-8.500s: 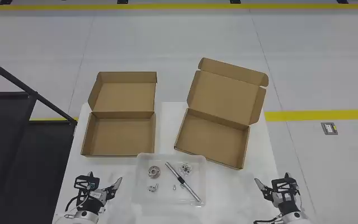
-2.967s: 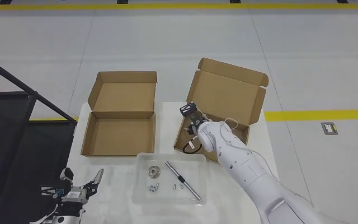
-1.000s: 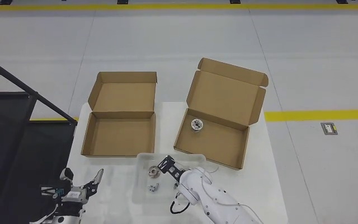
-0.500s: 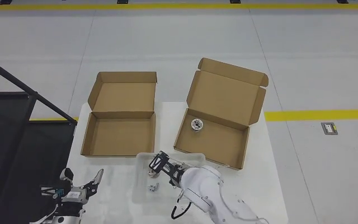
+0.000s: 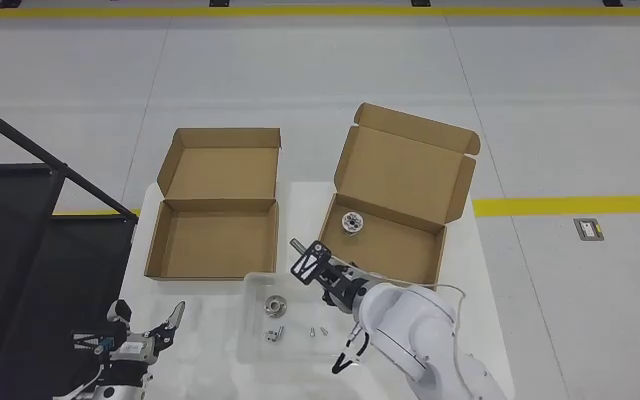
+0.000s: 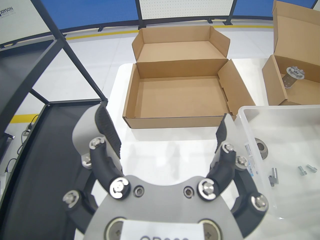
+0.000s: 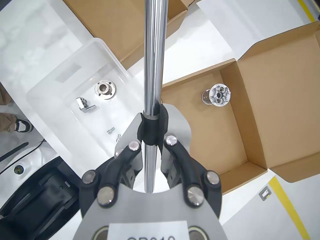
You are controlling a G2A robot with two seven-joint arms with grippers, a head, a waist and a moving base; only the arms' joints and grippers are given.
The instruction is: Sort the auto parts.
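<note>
The right claw point(image 5: 318, 264) is clamped on the steel rod point(image 5: 298, 245). In the right wrist view its black fingers point(image 7: 163, 121) pinch the rod point(image 7: 153, 51) partway along its length. The longer polished stretch runs out past the fingertips and a shorter stretch runs back between the finger arms. Seen from the top, the claw hangs over the 12 o'clock rim of the clear plastic tray point(image 5: 247, 320), in the gap between the two cardboard boxes. The rod's free end points toward about 10 o'clock from the claw.

Inside the tray lie a flanged bushing point(image 5: 272, 305) near its 10 o'clock corner, a small bracket point(image 5: 274, 334) at 6 o'clock from the bushing, and two small pins point(image 5: 317, 331) at 3 o'clock from the bracket. All of them are apart from the rod and at 6 to 8 o'clock from the right claw.

The right cardboard box point(image 5: 390, 255) stands open, and a toothed metal hub point(image 5: 351, 221) rests on its floor near the 10 o'clock corner, at about 1 o'clock from the right claw. The left cardboard box point(image 5: 215, 240) stands open at 10 o'clock from the tray.

The left claw point(image 5: 150, 314) is raised over the 8 o'clock corner of the white desk point(image 5: 200, 300), its fingers spread wide with nothing between them, well apart from the rod.
</note>
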